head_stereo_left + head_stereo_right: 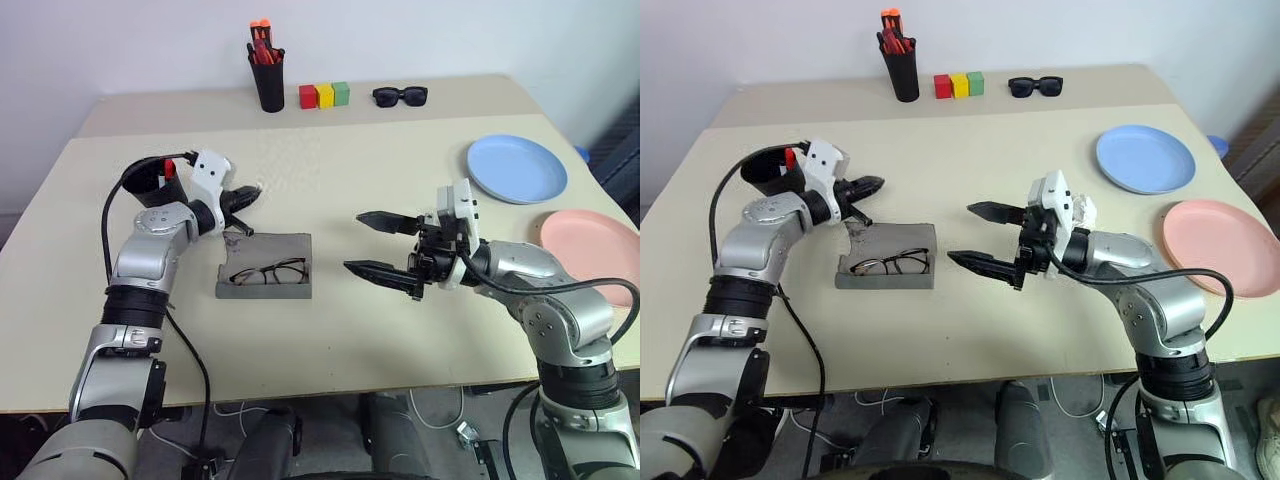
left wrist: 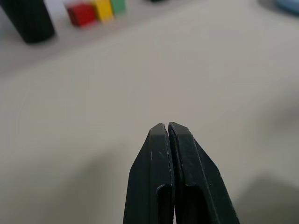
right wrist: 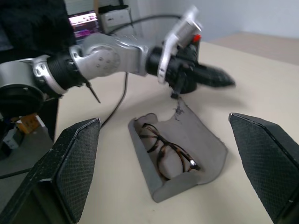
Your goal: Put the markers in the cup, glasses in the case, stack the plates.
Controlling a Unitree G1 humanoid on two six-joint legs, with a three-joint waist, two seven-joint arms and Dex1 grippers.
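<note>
The glasses lie inside the open case, whose long axis runs left to right on the tabletop. The left tool, fully closed and empty, hovers just beyond the case's far left corner (nearer to the flap). The right tool, spread wide and empty, stands to the right. Closing the case likely falls to the left arm.

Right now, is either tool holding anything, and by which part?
Nothing is held. The left tool is shut on empty air above the table; the right tool is open beside the case, where the glasses lie.
</note>
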